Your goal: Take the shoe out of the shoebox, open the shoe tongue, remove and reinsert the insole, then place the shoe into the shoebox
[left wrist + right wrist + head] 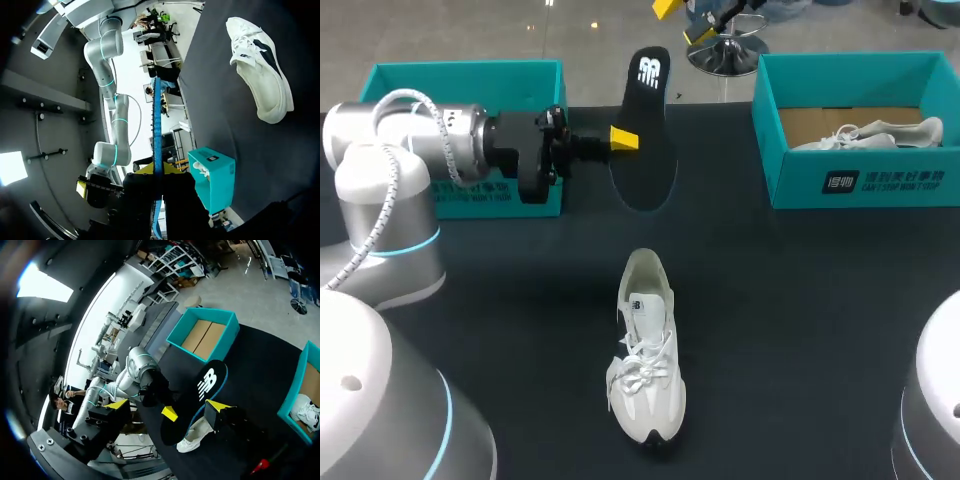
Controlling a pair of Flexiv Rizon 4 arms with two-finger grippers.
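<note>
**Finding one.** Your left fingers (625, 138) are clamped on the insole (648, 105). The head view shows one yellow tip on the face turned to you, with the other hidden behind it. The left wrist view confirms the insole edge-on between both tips. The insole is held off the table (800, 300) and tilted, with its logo end high and away from you and its plain end low and toward you.

**Finding two, which governs the coming move.** The shoe (645, 350) sits laces-up on the table, on your side of the insole and not touching it. Its long axis runs near-to-far, toe toward you, with the open collar facing the insole's low end. The two long axes lie very nearly on one line. In my judgement, reinsertion calls for lowering that low end into the collar and sliding it toward the toe.

**Finding three.** Your right fingers (700, 35) stand apart with nothing between them. They are out past the table's far edge, well apart from the shoe. The left arm is the nearer one and already has the part in hand.

**Risk noted.** Nothing steadies the shoe, so a push along its axis may skid it toward you. Consider bringing the right arm in to brace it.
</note>
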